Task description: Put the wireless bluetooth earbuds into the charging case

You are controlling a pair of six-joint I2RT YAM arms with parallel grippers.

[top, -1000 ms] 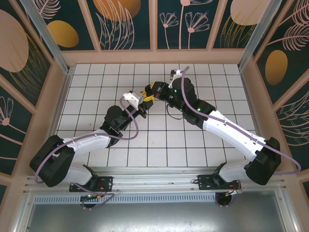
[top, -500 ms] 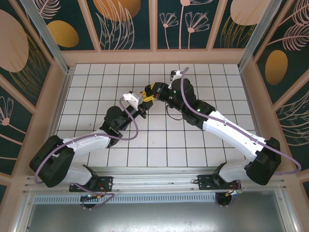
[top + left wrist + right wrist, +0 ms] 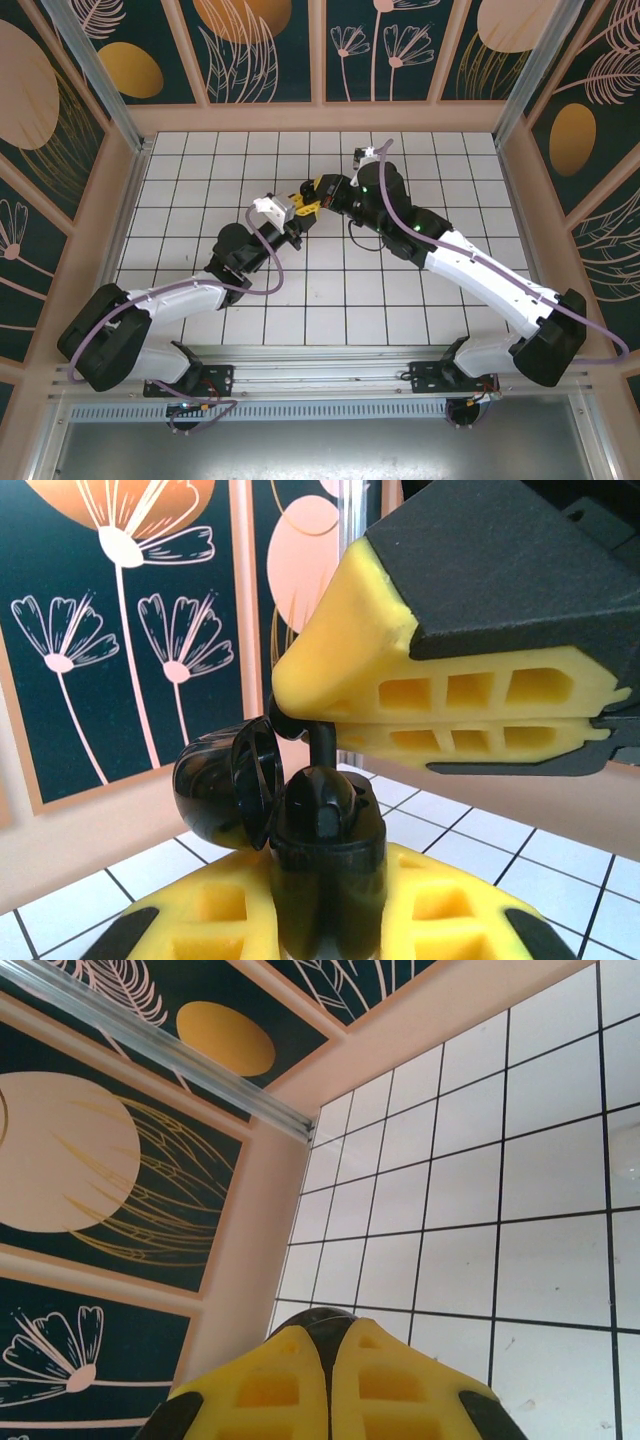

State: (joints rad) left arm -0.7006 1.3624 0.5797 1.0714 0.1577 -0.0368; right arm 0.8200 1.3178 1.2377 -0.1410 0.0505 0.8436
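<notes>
**Arms shifting a touch, earbud meeting its case**

Both arms are sitting slightly off their places of a second ago, the left elbow lying a little nearer the left wall, while the meeting point of the two grippers is hardly changing.

The left fingers [image 3: 210, 910], ribbed yellow plastic, are clamping the glossy black charging case [image 3: 325, 825] upright between them, its round lid [image 3: 222, 785] hanging open to one side. Just above, the right fingers [image 3: 350, 650] are pressing together on a black earbud [image 3: 322, 748], whose thin stem is pointing down and reaching the top of the case body; whether it is seated I cannot tell. From the right wrist, those fingers [image 3: 390, 1385] are showing shut with a dark sliver at their tip.

Beneath them, the surface [image 3: 200, 200] is lying bare, white square tiles with dark joints. Peach wooden framing [image 3: 320, 115] is edging it, and dark teal wall panels [image 3: 280, 50] with orange discs and pale flower outlines are standing behind.
</notes>
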